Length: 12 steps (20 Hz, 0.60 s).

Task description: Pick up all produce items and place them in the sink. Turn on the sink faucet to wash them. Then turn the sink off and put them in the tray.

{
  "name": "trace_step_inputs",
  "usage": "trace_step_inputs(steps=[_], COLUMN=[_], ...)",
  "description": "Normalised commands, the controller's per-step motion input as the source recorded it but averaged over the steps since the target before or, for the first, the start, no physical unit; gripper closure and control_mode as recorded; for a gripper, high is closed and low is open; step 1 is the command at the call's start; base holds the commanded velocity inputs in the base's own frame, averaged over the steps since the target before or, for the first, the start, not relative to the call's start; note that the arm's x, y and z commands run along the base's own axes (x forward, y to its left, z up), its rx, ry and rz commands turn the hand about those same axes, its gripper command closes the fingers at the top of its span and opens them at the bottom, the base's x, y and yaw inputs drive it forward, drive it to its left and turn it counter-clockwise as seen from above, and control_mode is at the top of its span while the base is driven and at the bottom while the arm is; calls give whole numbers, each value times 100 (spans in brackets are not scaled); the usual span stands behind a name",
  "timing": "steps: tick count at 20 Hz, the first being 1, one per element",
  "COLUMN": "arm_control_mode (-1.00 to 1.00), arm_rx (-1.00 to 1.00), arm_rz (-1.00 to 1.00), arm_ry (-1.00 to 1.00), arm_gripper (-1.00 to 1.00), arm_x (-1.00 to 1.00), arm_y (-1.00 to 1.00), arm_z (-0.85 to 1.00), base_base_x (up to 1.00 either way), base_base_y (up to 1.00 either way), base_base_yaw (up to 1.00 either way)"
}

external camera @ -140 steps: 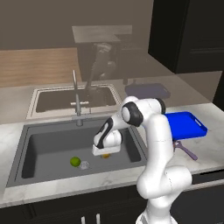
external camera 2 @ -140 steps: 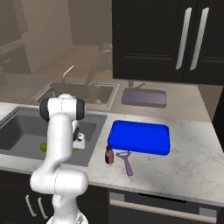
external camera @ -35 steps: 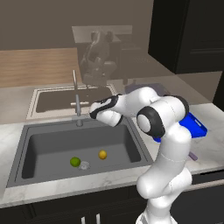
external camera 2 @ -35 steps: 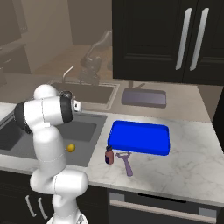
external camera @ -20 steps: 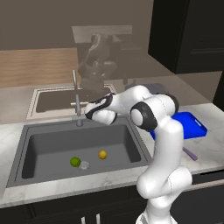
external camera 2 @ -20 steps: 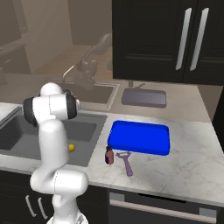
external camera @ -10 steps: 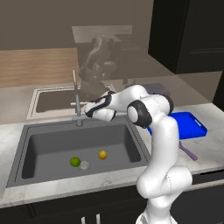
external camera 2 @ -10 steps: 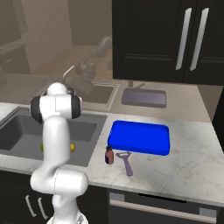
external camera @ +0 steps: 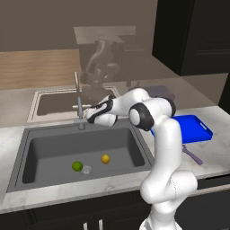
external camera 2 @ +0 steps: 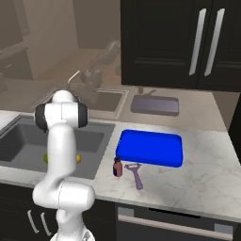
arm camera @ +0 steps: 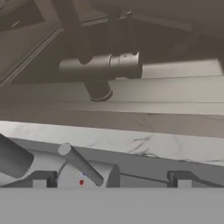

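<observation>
Two produce items lie on the floor of the sink (external camera: 36,148): a green fruit (external camera: 77,166) and a yellow-orange fruit (external camera: 105,158), both near the drain. My gripper (external camera: 92,114) hovers open and empty over the basin's back edge, just right of the sink faucet (external camera: 79,105). In the hand view the faucet's base and small lever (arm camera: 81,164) sit low between my fingertips (arm camera: 41,178), left of the middle of my gripper (arm camera: 111,179). The blue tray (external camera: 188,128) lies on the counter to the right, also seen as the tray (external camera 2: 150,148).
A purple utensil (external camera 2: 136,174) and a small bottle (external camera 2: 117,167) lie in front of the tray near the counter's front edge. A glossy backsplash behind the faucet mirrors the arm. Dark cabinets stand at the back right.
Since the oldest frames the gripper rose out of the basin, leaving the yellow fruit beside the green one. Over the last second it edged left toward the faucet, still open.
</observation>
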Motion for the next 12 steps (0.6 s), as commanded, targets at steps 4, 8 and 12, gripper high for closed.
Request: trace_step_inputs(steps=[4, 8, 12], arm_control_mode=[-100, -100, -100], arm_rx=[0, 0, 0], arm_rz=[-2, -3, -3], arm_ry=[0, 0, 0], arm_gripper=[-100, -100, -100], arm_x=[20, 37, 46], arm_y=[11, 8, 11], arm_z=[-14, -11, -9], base_base_x=[0, 0, 0], base_base_y=[0, 0, 0], base_base_yaw=[0, 0, 0])
